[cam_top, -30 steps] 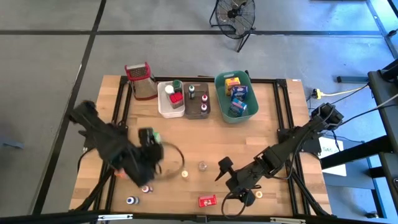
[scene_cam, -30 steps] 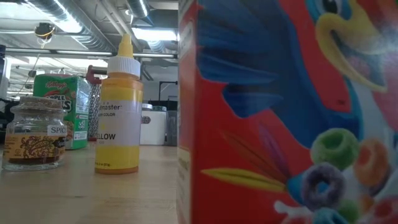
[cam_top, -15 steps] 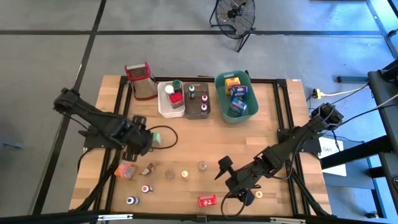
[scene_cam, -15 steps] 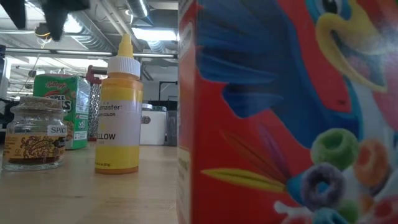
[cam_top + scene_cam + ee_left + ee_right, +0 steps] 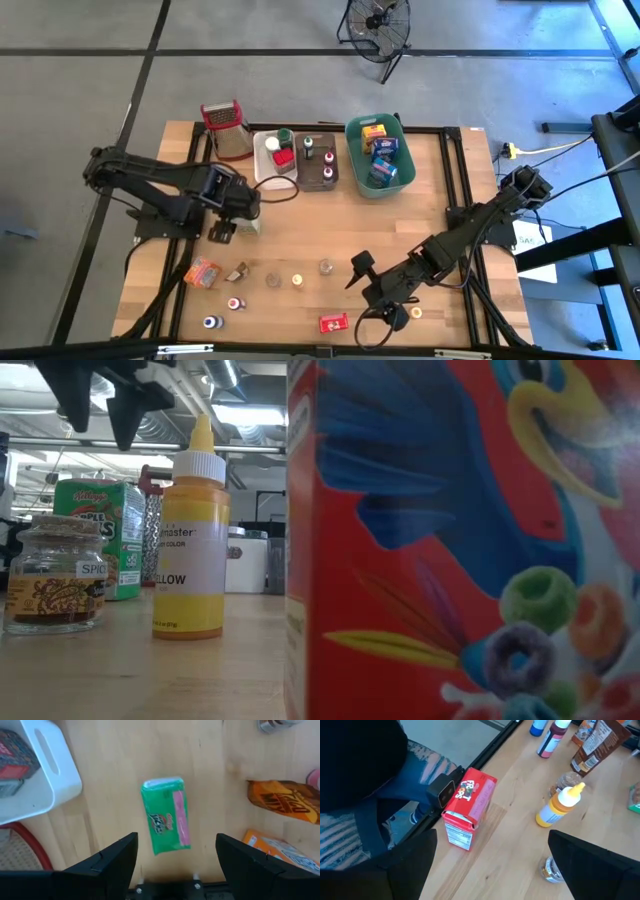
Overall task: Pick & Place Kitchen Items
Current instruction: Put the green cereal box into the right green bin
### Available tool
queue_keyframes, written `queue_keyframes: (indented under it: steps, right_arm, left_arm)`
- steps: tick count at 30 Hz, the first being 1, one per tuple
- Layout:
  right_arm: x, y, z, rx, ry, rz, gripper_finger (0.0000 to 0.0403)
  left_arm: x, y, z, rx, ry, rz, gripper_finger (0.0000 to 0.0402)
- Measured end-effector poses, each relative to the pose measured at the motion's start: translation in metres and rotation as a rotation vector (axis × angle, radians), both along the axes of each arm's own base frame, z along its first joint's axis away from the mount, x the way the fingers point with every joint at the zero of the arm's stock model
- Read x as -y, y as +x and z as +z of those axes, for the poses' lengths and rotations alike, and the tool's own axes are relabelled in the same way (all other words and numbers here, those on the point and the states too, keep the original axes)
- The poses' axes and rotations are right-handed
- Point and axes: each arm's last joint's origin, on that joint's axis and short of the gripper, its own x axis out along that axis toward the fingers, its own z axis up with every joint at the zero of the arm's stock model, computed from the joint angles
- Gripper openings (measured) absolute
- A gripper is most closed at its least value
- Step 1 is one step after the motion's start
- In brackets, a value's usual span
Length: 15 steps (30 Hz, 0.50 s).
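Wooden table (image 5: pixel 330 230) from the high view: white, brown and teal bins along the far edge, small items strewn along the near edge; left gripper (image 5: pixel 222 231) hovers just before the white bin (image 5: pixel 266 170), right gripper (image 5: pixel 362 270) waits near the front. Left wrist view shows a green packet (image 5: pixel 166 815) standing upright between the wide-spread fingers, unheld, long axis pointing away from the gripper. Right wrist view shows wide empty jaws and an upright red cereal box (image 5: pixel 467 808). Low view shows a yellow bottle (image 5: pixel 190 535), upright.

The red cereal box (image 5: pixel 460 540) is cut off, hiding the table behind it.
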Motion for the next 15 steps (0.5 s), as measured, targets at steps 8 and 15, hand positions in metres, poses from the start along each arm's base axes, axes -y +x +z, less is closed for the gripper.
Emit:
queue_keyframes:
  steps: [8, 15]
  right_arm:
    - [-0.0037, -0.0031, -0.0003, -0.011, 0.010, 0.009, 0.0385]
    - [-0.0050, -0.0036, 0.0001, -0.006, 0.013, 0.013, 0.0385]
  left_arm:
    - [-0.0061, 0.0026, -0.0010, -0.001, 0.000, 0.014, 0.0263]
    - [-0.0060, 0.0030, -0.0008, 0.004, 0.001, 0.006, 0.0263]
